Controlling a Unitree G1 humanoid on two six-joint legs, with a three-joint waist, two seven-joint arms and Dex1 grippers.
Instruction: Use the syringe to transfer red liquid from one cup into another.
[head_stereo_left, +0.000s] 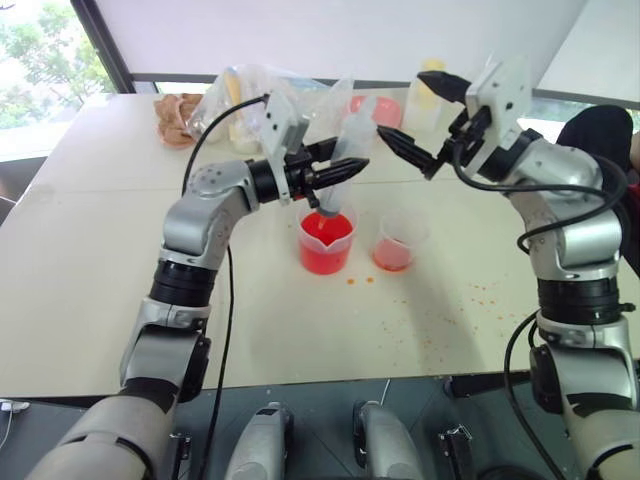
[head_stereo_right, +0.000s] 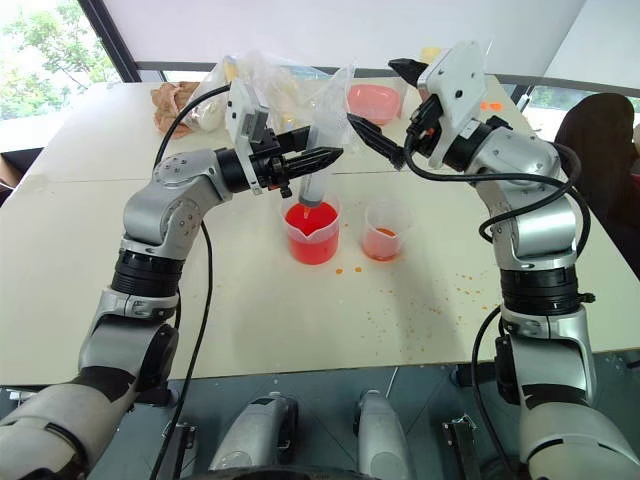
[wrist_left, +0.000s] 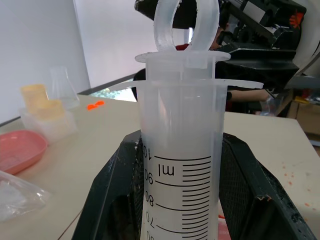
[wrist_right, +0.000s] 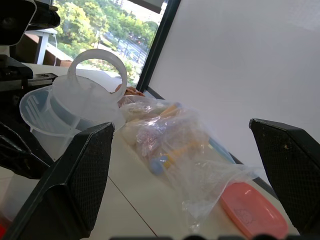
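Left gripper clamped on the syringe — fingers pinching the clear barrel at both sides. Syringe held upright, tip dipped into the larger spouted cup of red liquid. Smaller cup just beside it on the counter, pale orange-red at its base. Right gripper poised near the plunger ring — fingers spread wide, holding nothing. Orange specks scattered over the counter.
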